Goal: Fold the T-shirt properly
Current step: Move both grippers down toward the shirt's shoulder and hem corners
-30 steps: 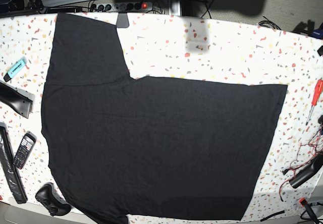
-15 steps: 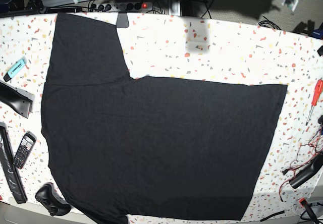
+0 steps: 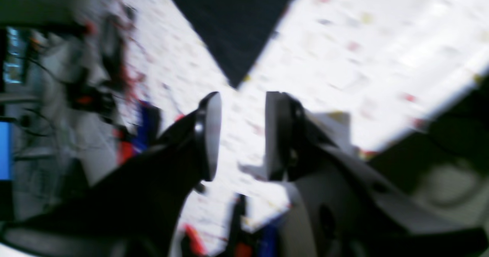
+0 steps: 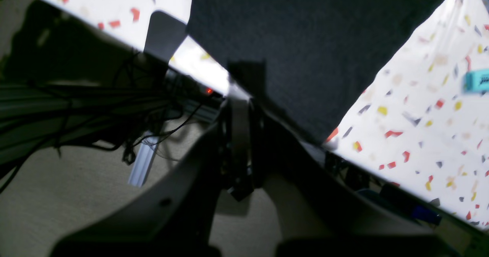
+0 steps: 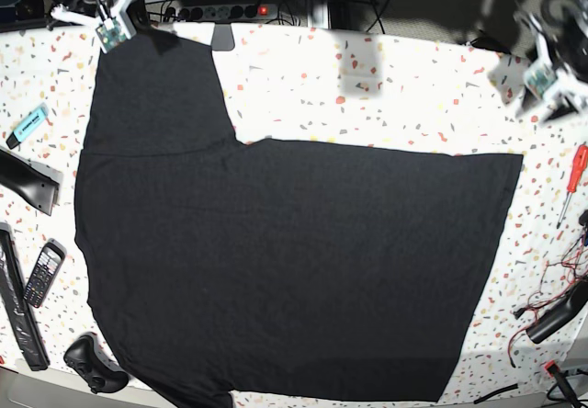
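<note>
Since a second ago, when the base view showed only cloth and table, both arms have come into frame from the far corners, and I read that as the opening reach of the first fold. The shirt (image 5: 276, 261) has not shifted: it lies flat and plain-side-up across most of the table (image 5: 404, 86), one sleeve stretched to the far edge on the base view's left, its hem corner pointing toward that view's right.

My right gripper (image 5: 108, 22) hangs over the sleeve's far corner, right at the table's back edge. On its wrist camera the jaws look pressed together with nothing between them, the sleeve just beyond the tips; I judge they have no cloth yet. My left gripper (image 5: 549, 75) is near the table's right edge in the base view, apart from the shirt. Its wrist view is blurred by motion, but the two pads (image 3: 212, 134) stand clearly apart with a moderate gap, and the hem corner (image 3: 237, 77) sits just ahead of them.

Nothing is folded so far. I reckon each arm needs to settle on its own corner before any lift. A highlighter (image 5: 26, 125), phone (image 5: 43, 272) and screwdriver (image 5: 575, 174) lie round the edges, clear of the cloth.
</note>
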